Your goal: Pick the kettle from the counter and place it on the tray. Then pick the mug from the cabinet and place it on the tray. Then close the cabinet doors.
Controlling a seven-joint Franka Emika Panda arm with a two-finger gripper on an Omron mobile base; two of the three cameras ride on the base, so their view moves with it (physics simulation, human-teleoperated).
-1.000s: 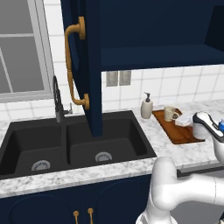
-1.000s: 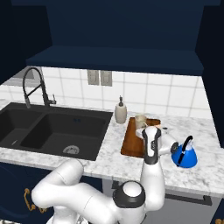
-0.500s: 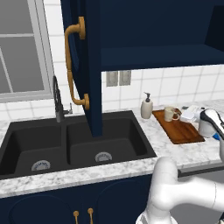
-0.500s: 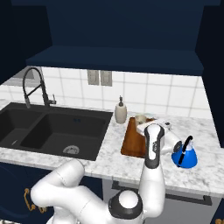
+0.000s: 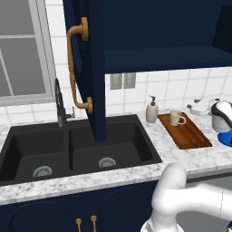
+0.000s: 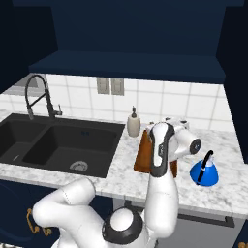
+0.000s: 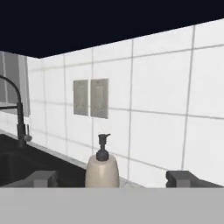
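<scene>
Speckled counter (image 6: 227, 193) under open navy cabinet. We note the gripper (image 7: 112, 178) spread wide, empty, facing the soap bottle (image 7: 102, 168) and tiled wall. Mug (image 5: 176, 118) sits on tray (image 5: 192, 138); kettle (image 6: 204, 172) stands off the tray, just right of the wrist.

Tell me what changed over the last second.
The gripper opened its jaws wide, apparently letting go of the mug, and the hand lifted up and back from the tray. The mug stayed upright on the tray, the kettle stayed on the counter beside the tray, and the cabinet door stayed open.
</scene>
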